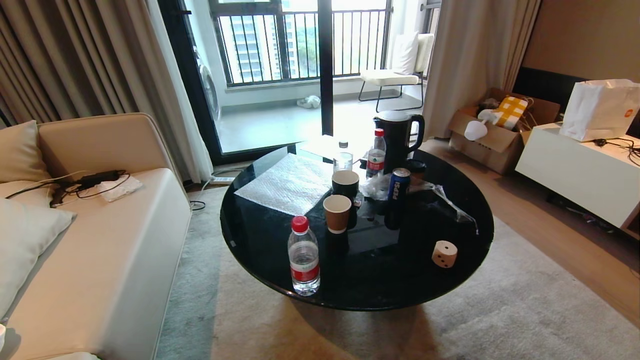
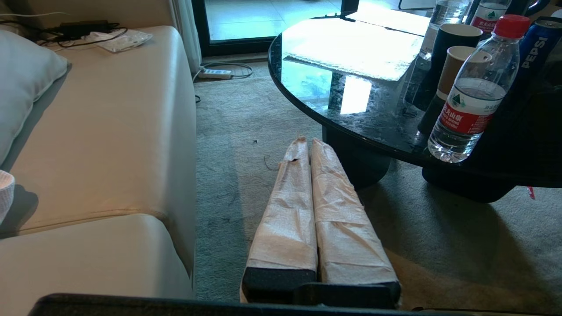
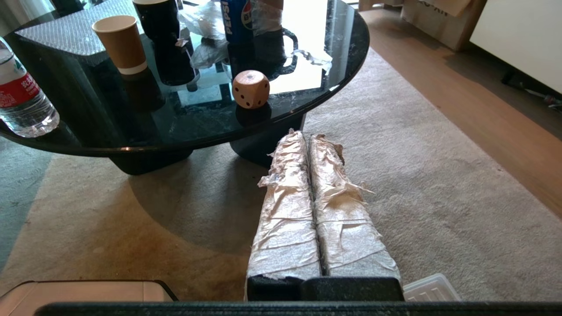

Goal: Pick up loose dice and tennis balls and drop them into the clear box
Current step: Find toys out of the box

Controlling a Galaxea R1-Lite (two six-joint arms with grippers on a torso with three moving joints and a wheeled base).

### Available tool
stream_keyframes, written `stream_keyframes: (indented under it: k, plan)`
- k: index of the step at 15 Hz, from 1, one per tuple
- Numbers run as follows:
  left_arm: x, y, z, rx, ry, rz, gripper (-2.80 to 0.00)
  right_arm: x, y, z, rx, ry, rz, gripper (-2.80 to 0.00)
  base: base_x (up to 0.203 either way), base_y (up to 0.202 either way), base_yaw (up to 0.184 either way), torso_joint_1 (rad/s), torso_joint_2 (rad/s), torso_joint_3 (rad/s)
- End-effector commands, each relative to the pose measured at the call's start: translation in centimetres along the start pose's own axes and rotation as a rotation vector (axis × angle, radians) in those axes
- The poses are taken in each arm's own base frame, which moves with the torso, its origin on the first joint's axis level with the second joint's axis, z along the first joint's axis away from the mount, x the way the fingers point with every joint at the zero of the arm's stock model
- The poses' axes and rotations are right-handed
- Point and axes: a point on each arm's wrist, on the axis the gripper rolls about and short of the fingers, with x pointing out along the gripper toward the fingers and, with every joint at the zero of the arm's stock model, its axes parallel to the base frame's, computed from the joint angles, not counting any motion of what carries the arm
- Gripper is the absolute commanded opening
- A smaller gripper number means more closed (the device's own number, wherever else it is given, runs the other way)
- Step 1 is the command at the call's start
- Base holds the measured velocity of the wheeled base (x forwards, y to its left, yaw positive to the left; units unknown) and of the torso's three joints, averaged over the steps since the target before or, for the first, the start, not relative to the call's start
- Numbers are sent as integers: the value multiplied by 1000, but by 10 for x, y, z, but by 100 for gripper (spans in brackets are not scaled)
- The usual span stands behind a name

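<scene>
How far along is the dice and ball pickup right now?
Nothing looks done yet. A beige die sits loose near the round table's edge. The left pincer and right pincer are shut, empty, over the carpet. No tennis balls show, only the corner of a clear box.

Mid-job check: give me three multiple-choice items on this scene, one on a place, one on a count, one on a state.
1. The beige rounded-corner die lies:
A. on the round black glass table
B. on the carpet
C. on the sofa

2. Paper cups on that table:
A. none
B. two
C. five

3. The right gripper is:
A. wide open
B. shut on the die
C. shut, holding nothing

Key: 1 A, it sits near the table's edge; 2 B, a brown cup and a black cup; 3 C, wrapped fingers pressed together over the carpet.
</scene>
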Motion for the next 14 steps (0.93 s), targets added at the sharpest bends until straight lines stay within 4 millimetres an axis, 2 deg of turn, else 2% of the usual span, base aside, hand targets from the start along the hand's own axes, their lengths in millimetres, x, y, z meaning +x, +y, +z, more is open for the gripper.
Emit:
stream_keyframes:
  k: [1, 14]
  plan:
    - [0, 0, 0, -2, 0, 0, -280, 0, 0, 0, -1, 4, 1, -280, 0, 0, 0, 2, 2, -89]
    - [0, 0, 0, -2, 0, 0, -280, 0, 0, 0, -1, 5, -1, -280, 0, 0, 0, 1, 3, -188]
